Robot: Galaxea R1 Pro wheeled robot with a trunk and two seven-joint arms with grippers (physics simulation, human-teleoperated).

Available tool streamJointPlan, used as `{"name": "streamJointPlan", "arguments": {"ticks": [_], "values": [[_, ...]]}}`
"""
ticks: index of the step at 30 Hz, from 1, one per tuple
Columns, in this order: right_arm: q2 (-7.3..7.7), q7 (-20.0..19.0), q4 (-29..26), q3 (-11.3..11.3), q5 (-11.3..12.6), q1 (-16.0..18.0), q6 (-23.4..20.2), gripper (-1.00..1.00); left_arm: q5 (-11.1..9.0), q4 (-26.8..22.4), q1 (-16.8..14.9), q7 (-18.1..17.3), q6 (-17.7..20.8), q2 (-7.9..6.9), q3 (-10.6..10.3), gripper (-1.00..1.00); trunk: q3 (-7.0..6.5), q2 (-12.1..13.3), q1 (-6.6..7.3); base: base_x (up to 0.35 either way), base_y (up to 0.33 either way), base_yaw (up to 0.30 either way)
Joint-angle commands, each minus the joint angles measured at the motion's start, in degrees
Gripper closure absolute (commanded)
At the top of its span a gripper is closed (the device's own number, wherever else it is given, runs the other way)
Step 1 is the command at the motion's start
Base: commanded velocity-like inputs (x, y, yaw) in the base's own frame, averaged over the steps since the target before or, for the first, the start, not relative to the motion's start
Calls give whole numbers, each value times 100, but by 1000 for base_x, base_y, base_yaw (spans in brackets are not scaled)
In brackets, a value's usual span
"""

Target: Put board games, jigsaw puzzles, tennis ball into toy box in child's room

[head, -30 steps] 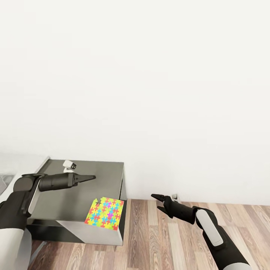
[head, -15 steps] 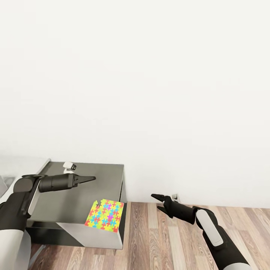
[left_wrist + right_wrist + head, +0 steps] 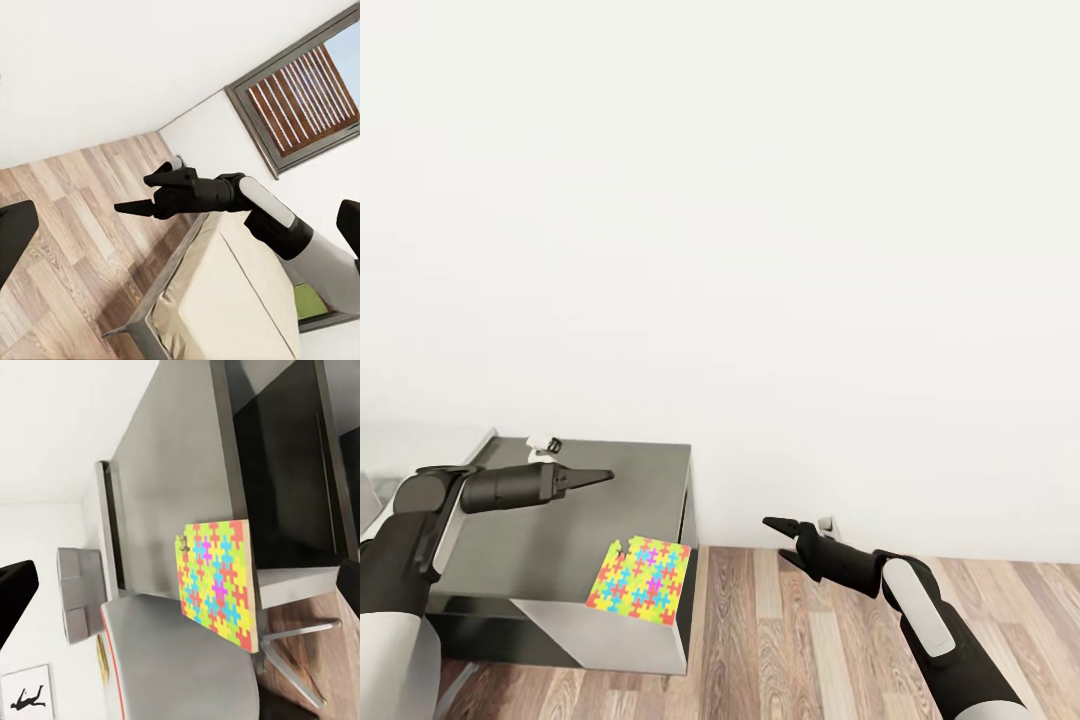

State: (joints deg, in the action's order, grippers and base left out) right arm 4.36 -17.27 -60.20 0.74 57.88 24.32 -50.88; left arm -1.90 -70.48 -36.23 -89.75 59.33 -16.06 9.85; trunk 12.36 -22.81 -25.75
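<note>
One jigsaw puzzle (image 3: 639, 578), a thin square tile of red, yellow, blue and green pieces, lies at the front right corner of the table (image 3: 620, 480), slightly over its edge. The right wrist view shows the same jigsaw puzzle (image 3: 217, 585) flat on the table (image 3: 172, 472). My left gripper (image 3: 600, 477) hovers over the table, behind and left of the puzzle, open and empty. My right gripper (image 3: 776, 535) hangs over the wood floor to the right of the table, open and empty. The bed (image 3: 225, 300), with its beige mattress, lies below my right gripper (image 3: 139, 193) in the left wrist view.
A small white object (image 3: 545, 441) stands near the table's back edge. A grey-seated chair with a red edge (image 3: 172, 660) sits by the table. A white wall rises close behind. A window with wooden blinds (image 3: 300, 90) is beyond the bed.
The whole head picture has shifted a little, so the table sits slightly lower. Both arms hold the same pose and the puzzle has not moved on the table.
</note>
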Motion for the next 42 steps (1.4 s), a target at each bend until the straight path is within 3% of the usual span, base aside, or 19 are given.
{"name": "streamJointPlan", "arguments": {"ticks": [1,24,34,42], "values": [[4,-30,0,5,-28,6,-9,-100,6,-3,-5,-25,61,-2,1,-100,1,-11,-4,0,0,0],[4,-14,1,5,-22,2,-10,-100,-20,-10,-5,-25,67,6,-10,-100,-214,-11,-4,0,0,0],[-6,-20,5,16,-25,2,9,-100,-20,-17,-5,-25,67,6,-12,-100,-54,-412,-223,0,0,0],[-95,-19,15,20,-46,2,34,-100,-25,-18,-6,-25,67,0,-17,-100,89,-733,-399,0,0,0]]}}
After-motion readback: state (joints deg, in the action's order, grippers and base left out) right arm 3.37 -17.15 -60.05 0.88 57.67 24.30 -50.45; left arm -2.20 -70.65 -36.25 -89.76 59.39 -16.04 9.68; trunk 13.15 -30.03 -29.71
